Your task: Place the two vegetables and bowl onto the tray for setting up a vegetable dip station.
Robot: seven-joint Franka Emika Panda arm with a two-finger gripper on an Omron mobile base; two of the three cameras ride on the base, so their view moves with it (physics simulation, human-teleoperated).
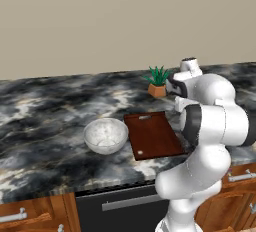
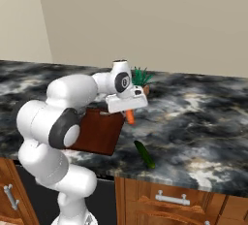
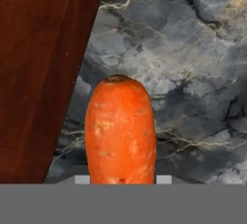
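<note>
The orange carrot (image 2: 130,117) lies level, blunt end away from me, in my gripper (image 2: 129,111), which is shut on it just above the counter, beside the tray's right edge. In the hand view the carrot (image 3: 120,131) covers my fingertips, with the marble below it and the tray (image 3: 38,73) to its left. The dark reddish-brown tray (image 1: 152,136) lies flat with nothing on it, its slot handle at the far end. The glassy bowl (image 1: 105,135) stands on the counter, touching the tray's left side. The dark green cucumber (image 2: 144,153) lies near the counter's front edge, right of the tray (image 2: 99,132).
A spiky green plant in an orange pot (image 1: 158,82) stands behind the tray, close to my hand. The dark marble counter (image 2: 203,122) spreads wide to the right. Wooden drawers with metal handles (image 2: 170,200) sit below the front edge.
</note>
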